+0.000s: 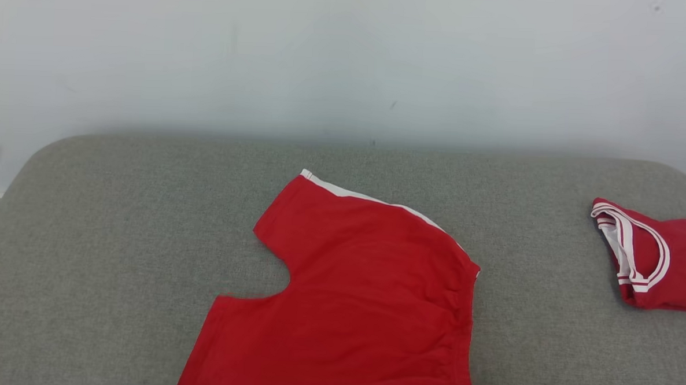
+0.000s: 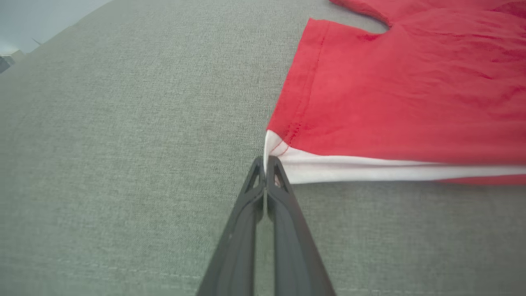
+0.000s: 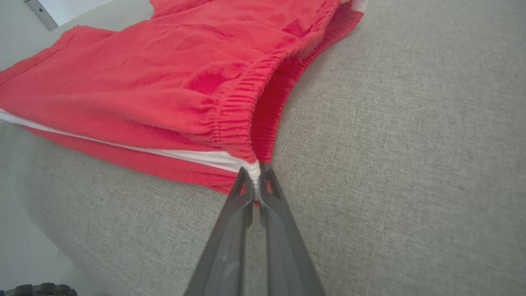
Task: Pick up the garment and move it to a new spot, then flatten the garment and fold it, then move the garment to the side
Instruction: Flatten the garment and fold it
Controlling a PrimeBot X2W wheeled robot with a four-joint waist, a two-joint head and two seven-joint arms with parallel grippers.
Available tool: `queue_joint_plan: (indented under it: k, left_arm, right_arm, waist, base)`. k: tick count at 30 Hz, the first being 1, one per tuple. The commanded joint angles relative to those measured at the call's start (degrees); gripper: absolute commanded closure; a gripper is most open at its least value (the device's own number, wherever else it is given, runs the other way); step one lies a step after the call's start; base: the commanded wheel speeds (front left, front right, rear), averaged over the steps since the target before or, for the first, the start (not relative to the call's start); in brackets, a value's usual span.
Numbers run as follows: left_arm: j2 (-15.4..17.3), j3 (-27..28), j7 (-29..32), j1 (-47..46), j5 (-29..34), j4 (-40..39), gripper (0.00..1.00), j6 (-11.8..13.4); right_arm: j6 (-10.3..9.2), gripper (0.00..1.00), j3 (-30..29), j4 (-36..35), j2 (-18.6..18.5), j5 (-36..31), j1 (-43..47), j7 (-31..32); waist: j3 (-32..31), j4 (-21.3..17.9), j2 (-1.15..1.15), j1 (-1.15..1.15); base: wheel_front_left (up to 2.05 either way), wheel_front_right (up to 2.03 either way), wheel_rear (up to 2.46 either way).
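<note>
The garment (image 1: 361, 297) is a pair of red shorts with white side stripes, spread flat on the grey cushion and running off the bottom of the head view. In the left wrist view my left gripper (image 2: 266, 164) is shut on the white-striped corner of a leg hem of the garment (image 2: 402, 94). My right gripper (image 3: 254, 172) is shut on the corner of the gathered elastic waistband, where the white stripe ends, with the garment (image 3: 164, 78) lying beyond it. Both corners sit low on the cushion.
A folded red jersey (image 1: 653, 258) with white trim lies at the right edge of the grey cushion (image 1: 115, 234). A pale wall stands behind the cushion. Bare cushion lies to the left of the shorts and between shorts and jersey.
</note>
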Motion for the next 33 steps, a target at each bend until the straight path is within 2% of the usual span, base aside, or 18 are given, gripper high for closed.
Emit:
queue_joint_plan:
  k: [1, 6, 13, 20, 25, 33]
  left_arm:
    - [0.1, 0.57, -0.14, 1.41, -0.09, 0.16, 1.0, 0.37]
    - [-0.23, 2.57, -0.14, 3.74, -0.78, -0.18, 1.0, 0.38]
    - [0.51, 3.8, -0.14, -2.24, 1.44, -3.91, 1.0, -0.74]
    - [1.59, 2.18, -0.15, -15.7, 3.73, -6.43, 1.0, -2.01]
    - [3.91, -0.86, -0.15, -27.08, 6.48, -3.84, 1.0, -3.03]
    - [7.36, -5.39, -0.15, -42.39, 9.99, 2.21, 1.0, -3.74]
  right_arm:
    - [-0.29, 1.0, 0.18, 0.05, -0.2, 0.36, 0.62, -0.2]
    - [-0.29, 1.0, 0.7, -0.75, 0.1, 1.84, 2.19, -0.2]
    - [-0.29, 1.0, -2.69, -5.57, 0.86, 2.5, -1.0, -0.21]
    - [-0.24, 1.0, -7.71, -8.29, 3.3, 3.07, -7.54, -0.21]
    - [-0.24, 1.0, -11.47, -8.66, 6.07, 3.64, -11.56, -0.21]
    - [-0.24, 1.0, -15.05, -10.55, 9.82, 0.17, -16.25, -0.2]
  waist:
    - [-1.54, -0.06, 0.01, 0.02]
    - [-1.62, -0.28, 0.01, 0.02]
    - [1.74, -2.01, 0.01, 0.02]
    - [10.75, -4.01, 0.01, 0.02]
    - [16.65, -5.45, 0.01, 0.02]
    - [24.06, -8.72, 0.01, 0.02]
  base:
    - [0.0, 0.0, 0.0]
    - [0.0, 0.0, 0.0]
    - [0.0, 0.0, 0.0]
    - [0.0, 0.0, 0.0]
    - [0.0, 0.0, 0.0]
    - [0.0, 0.0, 0.0]
